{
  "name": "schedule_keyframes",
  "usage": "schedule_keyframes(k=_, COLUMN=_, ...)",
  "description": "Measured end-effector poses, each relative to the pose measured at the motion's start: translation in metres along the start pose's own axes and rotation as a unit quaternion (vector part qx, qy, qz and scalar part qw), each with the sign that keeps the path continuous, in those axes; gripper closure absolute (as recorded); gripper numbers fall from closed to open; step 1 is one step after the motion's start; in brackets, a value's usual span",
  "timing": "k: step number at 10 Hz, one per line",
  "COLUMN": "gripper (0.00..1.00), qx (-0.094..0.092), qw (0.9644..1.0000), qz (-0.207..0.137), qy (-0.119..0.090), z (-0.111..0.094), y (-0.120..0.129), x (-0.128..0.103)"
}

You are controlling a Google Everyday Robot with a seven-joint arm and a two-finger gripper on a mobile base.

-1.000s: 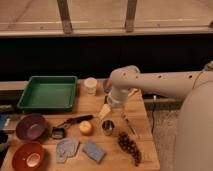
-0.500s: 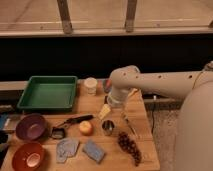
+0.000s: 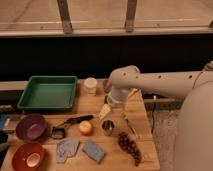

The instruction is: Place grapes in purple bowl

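The grapes (image 3: 129,146), a dark red-purple bunch, lie on the wooden table near its front right corner. The purple bowl (image 3: 31,126) sits at the table's left side, empty as far as I can see. My gripper (image 3: 116,119) hangs from the white arm over the middle of the table. It is above and slightly behind the grapes, just above a small metal can (image 3: 107,127). Its two fingers are spread apart and hold nothing. The bowl is far to the gripper's left.
An orange-red bowl (image 3: 27,156) sits in front of the purple bowl. A green tray (image 3: 48,92) and a white cup (image 3: 90,85) stand at the back. An orange fruit (image 3: 85,128), a black utensil (image 3: 75,121) and two blue-grey sponges (image 3: 67,148) lie between gripper and bowl.
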Motion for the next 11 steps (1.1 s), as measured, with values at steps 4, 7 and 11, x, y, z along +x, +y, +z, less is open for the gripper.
schedule_keyframes(k=4, gripper=0.2, qx=0.0, qw=1.0, qz=0.0, qy=0.0, z=0.0, y=0.0, x=0.0)
schedule_keyframes(k=7, gripper=0.2, qx=0.005, qw=1.0, qz=0.002, qy=0.001, z=-0.001, y=0.0, x=0.0)
schedule_keyframes(k=11, gripper=0.2, qx=0.016, qw=0.9981, qz=0.059, qy=-0.001, z=-0.006, y=-0.047, x=0.026)
